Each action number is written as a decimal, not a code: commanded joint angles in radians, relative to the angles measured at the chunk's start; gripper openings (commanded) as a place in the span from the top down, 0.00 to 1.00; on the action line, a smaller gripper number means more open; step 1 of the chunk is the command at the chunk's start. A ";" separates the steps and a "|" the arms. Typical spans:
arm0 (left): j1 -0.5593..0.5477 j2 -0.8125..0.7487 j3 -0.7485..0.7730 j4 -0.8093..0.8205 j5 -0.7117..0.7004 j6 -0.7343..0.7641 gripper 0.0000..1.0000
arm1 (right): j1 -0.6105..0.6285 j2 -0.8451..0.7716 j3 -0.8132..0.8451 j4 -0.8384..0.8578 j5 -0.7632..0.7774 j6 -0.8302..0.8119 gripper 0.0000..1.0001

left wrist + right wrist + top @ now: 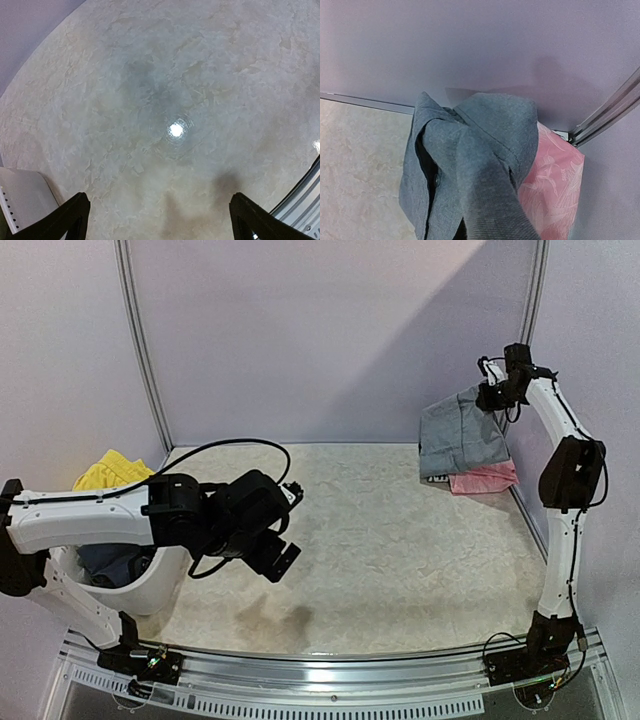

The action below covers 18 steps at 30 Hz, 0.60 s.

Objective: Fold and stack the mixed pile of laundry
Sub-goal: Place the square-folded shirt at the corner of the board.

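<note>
My right gripper [491,396] is pinching the soft grey shirt [460,435] above the folded pink cloth [487,478]; I think lowering slowly will keep it neat.

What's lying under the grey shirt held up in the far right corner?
A pink piece on the table; the grey shirt drapes over part of it, so anything else beneath is hidden.
</note>
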 commanded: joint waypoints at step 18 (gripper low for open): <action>0.093 0.142 0.127 -0.079 0.089 0.025 0.00 | -0.088 0.222 0.026 0.339 0.010 -0.087 1.00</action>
